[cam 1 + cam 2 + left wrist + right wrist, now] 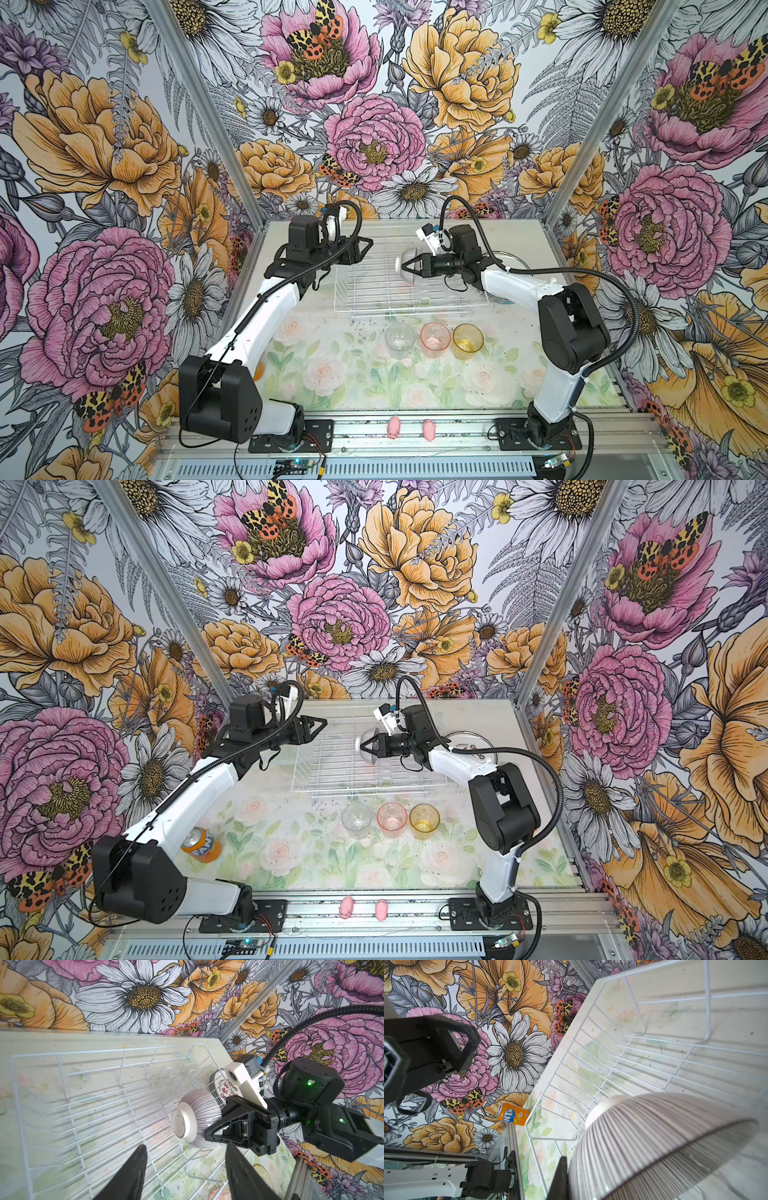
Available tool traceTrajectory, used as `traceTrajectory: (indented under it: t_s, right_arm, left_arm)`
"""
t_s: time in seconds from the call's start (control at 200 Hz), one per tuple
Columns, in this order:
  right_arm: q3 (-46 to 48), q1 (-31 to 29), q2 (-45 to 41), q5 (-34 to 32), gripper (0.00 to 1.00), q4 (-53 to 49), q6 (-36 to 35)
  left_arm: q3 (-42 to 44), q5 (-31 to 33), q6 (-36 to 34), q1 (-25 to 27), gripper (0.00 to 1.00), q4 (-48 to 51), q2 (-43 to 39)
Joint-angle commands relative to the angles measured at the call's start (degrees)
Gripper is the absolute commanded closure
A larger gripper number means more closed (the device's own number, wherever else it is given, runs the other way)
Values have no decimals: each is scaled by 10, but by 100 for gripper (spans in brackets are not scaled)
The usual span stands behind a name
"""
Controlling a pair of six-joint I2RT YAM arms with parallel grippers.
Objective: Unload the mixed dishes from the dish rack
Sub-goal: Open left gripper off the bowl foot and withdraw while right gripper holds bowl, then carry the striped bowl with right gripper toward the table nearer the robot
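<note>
The left arm [274,303] and right arm [515,284] have glossy white shells joined by boxy matte-black joint housings [569,332]. Each stands on a black base plate [320,432] fastened with screws. A ribbed black hose [561,271] runs to a white wrist camera mount [243,1082], small green lights [309,1083] glow on the black wrist motors, and the left gripper [363,249] and right gripper [208,1136] have black wedge-shaped fingers [133,1174].

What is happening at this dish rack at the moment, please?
The right gripper has its jaws shut on the rim of the ribbed bowl, holding it on its side above the dish rack. The left gripper hangs open and empty near the rack's far left corner. The clear tumbler, pink tumbler and amber tumbler stand on the table in front; a plate lies beside it.
</note>
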State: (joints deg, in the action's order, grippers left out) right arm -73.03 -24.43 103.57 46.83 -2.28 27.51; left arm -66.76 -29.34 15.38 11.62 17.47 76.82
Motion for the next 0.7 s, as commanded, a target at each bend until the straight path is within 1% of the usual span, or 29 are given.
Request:
traceTrajectory:
  t_s: [0.0, 0.175, 0.265, 0.35, 0.43, 0.57, 0.626, 0.641, 0.696]
  right_arm:
    - [-26, -12, -49, -52, 100, -51, -59]
    - [-40, -47, -94, -131, 100, -134, -108]
    - [-50, -67, -118, -173, 100, -177, -128]
    - [-62, -92, -138, -222, 100, -222, -151]
    - [-78, -121, -148, -265, 100, -263, -168]
    - [-108, -182, -154, -340, 100, -335, -195]
    - [-121, -207, -153, -380, 100, -363, -207]
    - [-124, -226, -152, -388, 100, -371, -211]
    - [-136, -255, -149, -421, 100, -396, -221]
  left_arm:
    - [36, 43, -23, -16, 38, 56, -44]
    - [93, 67, -27, -51, 37, 90, -124]
    - [104, 68, -30, -75, 36, 117, -153]
    - [107, 73, -37, -89, 35, 143, -172]
    - [110, 78, -42, -96, 34, 158, -184]
    - [119, 65, -47, -107, 34, 165, -188]
    - [120, 58, -49, -111, 34, 165, -187]
    - [120, 56, -49, -112, 34, 165, -187]
    - [119, 49, -51, -117, 33, 165, -184]
